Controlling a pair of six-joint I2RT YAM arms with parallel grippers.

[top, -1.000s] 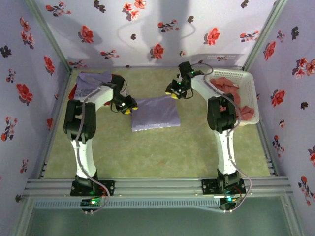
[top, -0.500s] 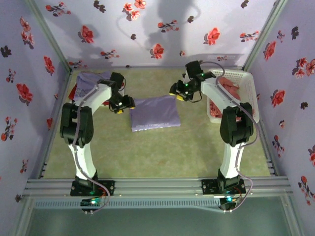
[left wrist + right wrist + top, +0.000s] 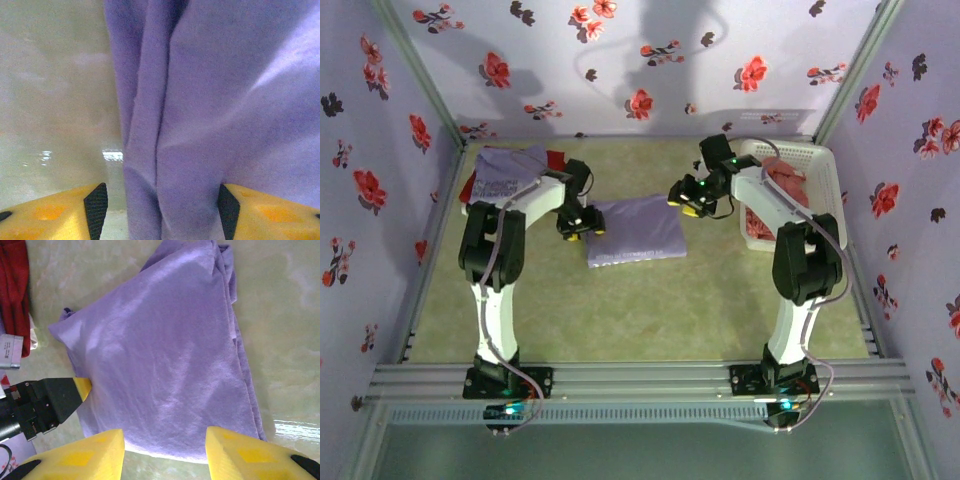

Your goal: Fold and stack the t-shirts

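Note:
A folded lavender t-shirt (image 3: 635, 230) lies flat in the middle of the table, also seen as lavender cloth (image 3: 160, 355) and as a creased edge (image 3: 210, 100). My left gripper (image 3: 580, 225) is open at its left edge, the cloth edge lying between its fingers (image 3: 160, 210). My right gripper (image 3: 688, 200) hovers open just off the shirt's far right corner (image 3: 165, 450). A purple t-shirt with white lettering (image 3: 510, 170) lies over a red shirt (image 3: 470, 188) at the far left. Salmon-red shirts (image 3: 785, 175) fill the basket.
The white slatted basket (image 3: 830, 190) stands at the far right against the wall. Floral cloth walls close in the table on three sides. Bare green tabletop (image 3: 640, 310) stretches in front of the folded shirt.
My right arm swung toward the basket side and rose from the shirt's right corner. My left gripper shifted right onto the shirt's left edge.

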